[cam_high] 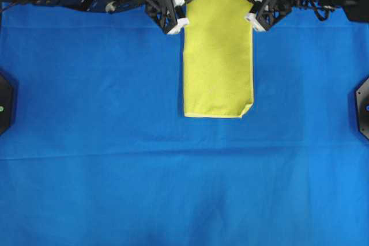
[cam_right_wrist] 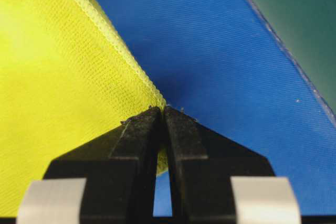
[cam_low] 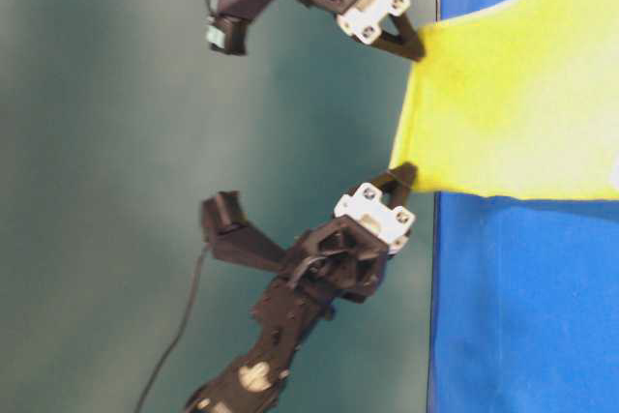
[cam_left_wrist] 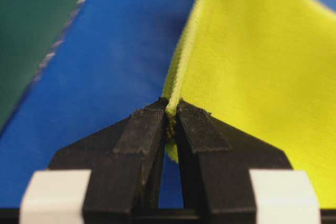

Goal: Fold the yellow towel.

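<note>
– How does the yellow towel (cam_high: 218, 56) look, and where is it?

– It is a bright yellow cloth with a fine weave and a thin, paler hem. From above it shows as a tall narrow rectangle on the blue cloth (cam_high: 92, 159), in the upper middle of the table. Its near right corner is turned over a little. The far end is lifted from the table, and the rest lies flat.

– And the grippers?

– The left gripper (cam_left_wrist: 171, 113) has its two black fingers pressed together on one far corner, and the hem comes out between the tips. The right gripper (cam_right_wrist: 160, 109) is closed in the same way on the other far corner. In the side view both corners are held up past the edge of the blue cloth.
</note>
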Controlling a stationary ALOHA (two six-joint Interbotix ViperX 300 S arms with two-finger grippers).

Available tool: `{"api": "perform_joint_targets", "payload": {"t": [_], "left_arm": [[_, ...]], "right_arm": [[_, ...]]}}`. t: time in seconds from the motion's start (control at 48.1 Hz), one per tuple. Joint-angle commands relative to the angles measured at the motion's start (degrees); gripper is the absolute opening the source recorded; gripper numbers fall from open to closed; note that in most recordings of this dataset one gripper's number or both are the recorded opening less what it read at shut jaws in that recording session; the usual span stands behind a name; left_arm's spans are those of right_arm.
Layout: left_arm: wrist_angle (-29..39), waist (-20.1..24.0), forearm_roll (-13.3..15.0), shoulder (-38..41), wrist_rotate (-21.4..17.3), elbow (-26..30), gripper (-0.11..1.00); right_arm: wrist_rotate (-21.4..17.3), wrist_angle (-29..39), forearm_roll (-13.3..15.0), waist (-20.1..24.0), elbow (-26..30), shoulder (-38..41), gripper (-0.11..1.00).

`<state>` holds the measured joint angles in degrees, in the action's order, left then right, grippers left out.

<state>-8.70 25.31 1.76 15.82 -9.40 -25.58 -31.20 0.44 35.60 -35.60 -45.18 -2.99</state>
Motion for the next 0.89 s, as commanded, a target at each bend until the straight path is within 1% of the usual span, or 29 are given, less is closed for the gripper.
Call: {"api": "perform_joint_targets", "payload": {"t": [0.0, 0.104, 0.208, 0.374, 0.54, 0.748, 0.873], "left_arm": [[0.79, -1.76, -0.09, -5.01, -0.09, -0.97, 0.05], [1.67, -4.13, -0.09, -8.26, 0.18, -3.52, 0.05], [1.76, -7.29, -0.09, -10.63, 1.41, -6.15, 0.05], [2.02, -13.18, -0.09, -11.87, 2.29, -8.88, 0.05], [2.11, -17.49, -0.09, -10.99, 2.81, -10.02, 0.05], [1.58, -20.04, -0.09, -7.12, 4.66, -11.6, 0.05], [0.62, -21.45, -0.09, -4.92, 4.83, -11.6, 0.05]], "right_arm": [[-0.09, 2.9, -0.62, 2.46, -0.79, -6.06, 0.05], [-0.18, 5.27, -1.49, 6.5, -2.99, -10.81, 0.05], [-1.05, 6.24, -2.55, 10.72, -5.54, -14.06, 0.05], [-5.1, 7.12, -3.43, 16.88, -8.61, -16.0, 0.05], [-8.44, 8.53, -3.43, 21.62, -9.76, -14.94, 0.05], [-11.87, 7.82, -3.52, 26.46, -10.72, -10.46, 0.05], [-12.83, 7.73, -3.52, 27.95, -10.11, -7.91, 0.05]]}}
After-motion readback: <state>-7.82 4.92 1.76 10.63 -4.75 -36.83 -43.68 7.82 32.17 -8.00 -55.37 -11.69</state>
